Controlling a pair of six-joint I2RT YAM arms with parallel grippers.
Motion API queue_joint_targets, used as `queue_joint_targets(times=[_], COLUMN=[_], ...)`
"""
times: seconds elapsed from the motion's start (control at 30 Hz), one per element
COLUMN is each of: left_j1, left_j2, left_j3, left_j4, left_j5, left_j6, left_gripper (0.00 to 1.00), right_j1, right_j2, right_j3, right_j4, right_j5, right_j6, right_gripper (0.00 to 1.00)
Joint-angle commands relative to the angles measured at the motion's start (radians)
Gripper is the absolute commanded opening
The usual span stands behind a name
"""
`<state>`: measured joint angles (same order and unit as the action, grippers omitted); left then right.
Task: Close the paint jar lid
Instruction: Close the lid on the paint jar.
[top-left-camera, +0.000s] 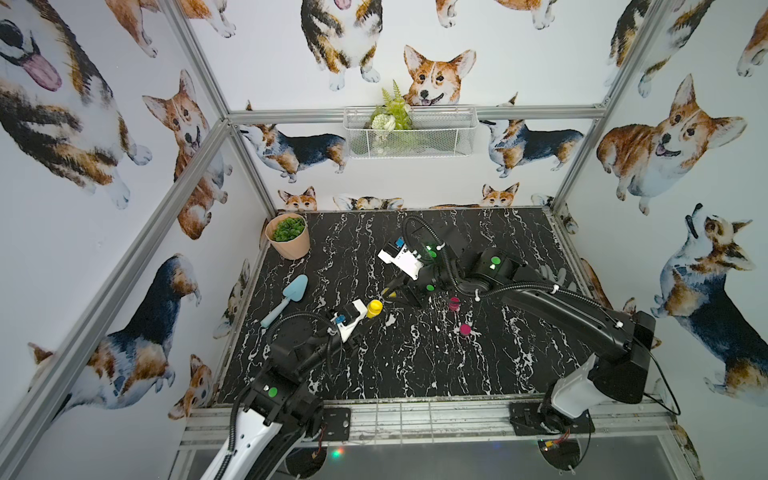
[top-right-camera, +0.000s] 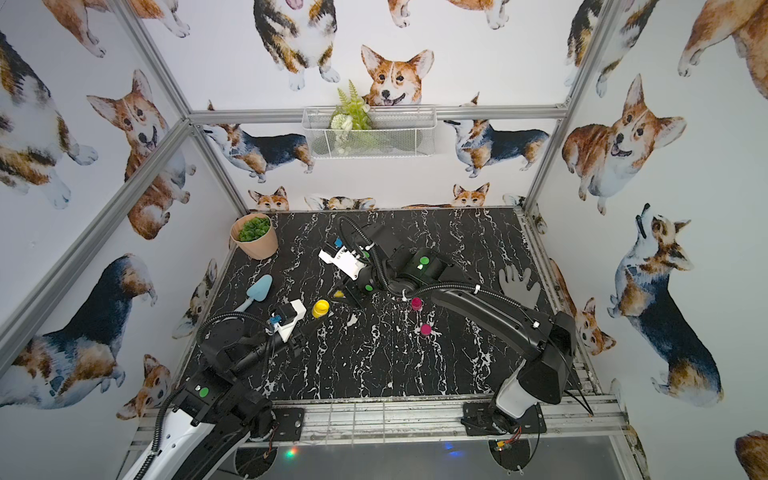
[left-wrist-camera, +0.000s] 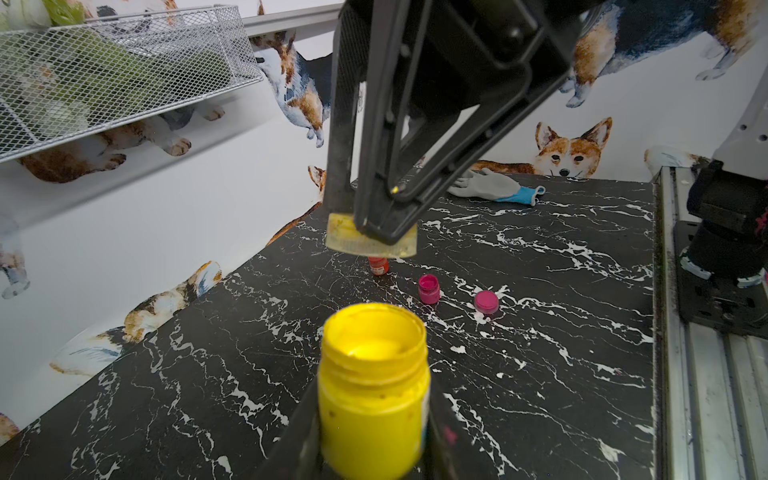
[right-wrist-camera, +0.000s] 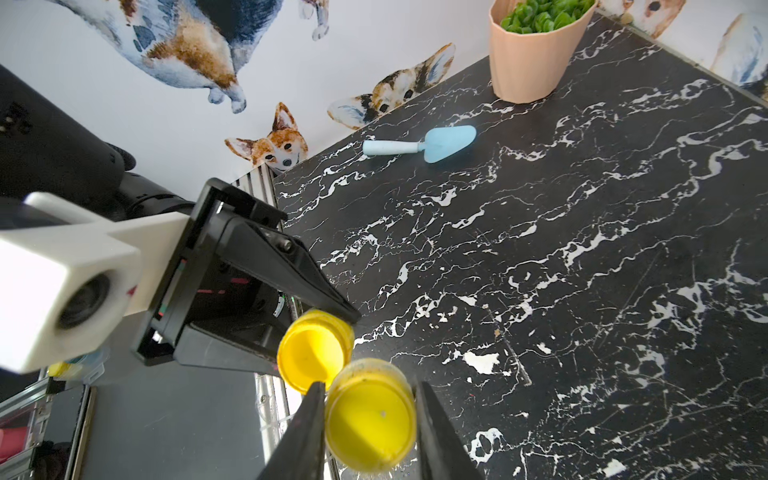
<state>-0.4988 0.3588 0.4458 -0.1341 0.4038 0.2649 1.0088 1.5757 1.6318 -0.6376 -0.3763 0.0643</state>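
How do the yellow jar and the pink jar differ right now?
The yellow jar sits clamped in the left tool; the pink jar stands free on the table. The yellow lid is gripped by the right tool; the pink lid lies on the table. Both jars are open.

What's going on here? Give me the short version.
Two robot arms are working on closing a paint jar. The left gripper is shut on an open yellow paint jar. The right gripper is shut on the yellow lid, holding it close to the jar's mouth but not on it yet. A pink jar and a pink lid sit apart on the table, with no gripper on them.
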Motion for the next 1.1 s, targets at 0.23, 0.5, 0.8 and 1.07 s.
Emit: queue_joint_targets(times=[0.23,0.5,0.8,1.07], left_j1=[-0.003,-0.004,-0.003,-0.003], left_j2=[0.0,-0.002,-0.002,0.001], left_j3=[0.004,0.004,0.004,0.006], left_j4=[0.018,0.018,0.018,0.018], left_j5=[-0.006,-0.008,-0.009,-0.006], left_j6=[0.005,0.005,0.007,0.008], left_gripper=[0.35,0.35,0.34,0.34], right_j1=[0.033,0.048,0.061,0.069], right_j2=[0.029,0.043,0.055,0.062], right_j3=[0.039,0.042,0.048,0.054], right_j4=[-0.014,0.002,0.01,0.011], right_j5=[-0.018,-0.024,-0.031,-0.033], right_j6=[-0.031,-0.024,-0.02,-0.023], right_gripper=[0.31,0.31,0.31,0.31])
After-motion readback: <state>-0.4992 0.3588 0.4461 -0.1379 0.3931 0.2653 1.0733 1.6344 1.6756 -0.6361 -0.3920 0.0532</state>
